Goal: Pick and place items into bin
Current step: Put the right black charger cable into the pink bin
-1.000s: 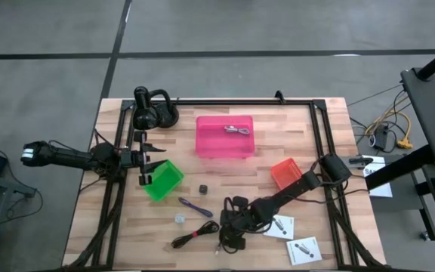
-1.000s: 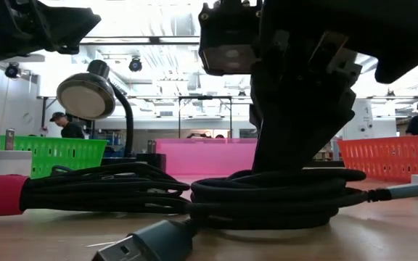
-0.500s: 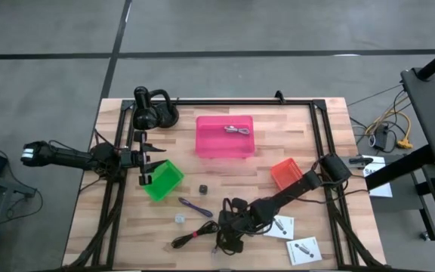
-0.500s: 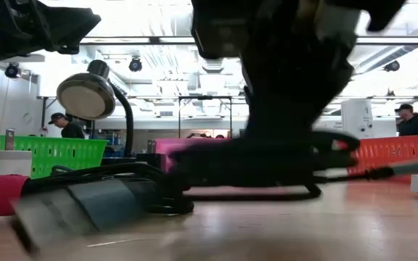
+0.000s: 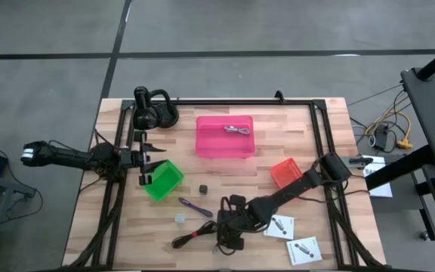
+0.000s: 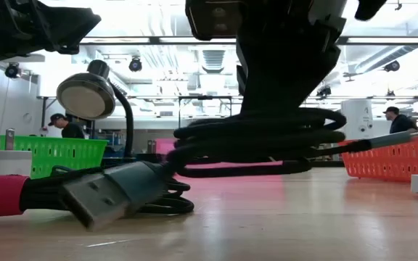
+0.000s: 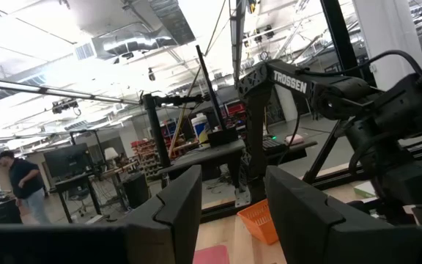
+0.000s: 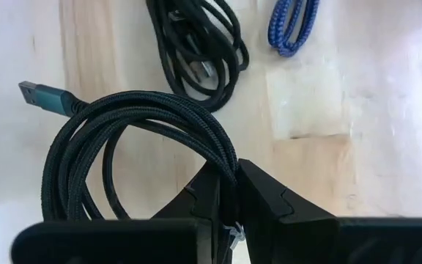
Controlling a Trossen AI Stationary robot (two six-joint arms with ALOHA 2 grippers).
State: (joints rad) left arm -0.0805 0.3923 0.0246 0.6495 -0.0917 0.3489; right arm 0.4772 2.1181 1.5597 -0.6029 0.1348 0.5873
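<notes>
The wooden desk (image 5: 316, 136) carries three bins: a pink bin (image 5: 206, 143) by the far edge, a green bin (image 5: 166, 181) toward the left edge and an orange bin (image 5: 285, 173) toward the right.

The right arm reaches toward the near edge. Its right gripper (image 8: 229, 183) is clenched on a strand of the black coiled cable (image 8: 116, 147).

A second ago the coil lay flat on the wood in the low view. Now its loops hang clear of the desk, and the blue-grey plug (image 6: 107, 199) is raised off it too. The pick looks done, and what remains is the carry to a bin.

The left arm waits at the left edge, and the left gripper (image 7: 233, 205) is spread with nothing between its fingers.

A second black cable (image 5: 193, 236) with a red band still lies near the front edge. The purple cable (image 5: 195, 205), two white packets (image 5: 281, 225), a dark cube (image 5: 201, 187) and a clear piece (image 5: 179, 219) also wait on the wood.

A short silvery cable (image 5: 237, 130) already lies in the pink bin.

In the left wrist view the right arm bears the word "TROSSEN" (image 7: 299, 77). Any print on the packets is too small to read.
</notes>
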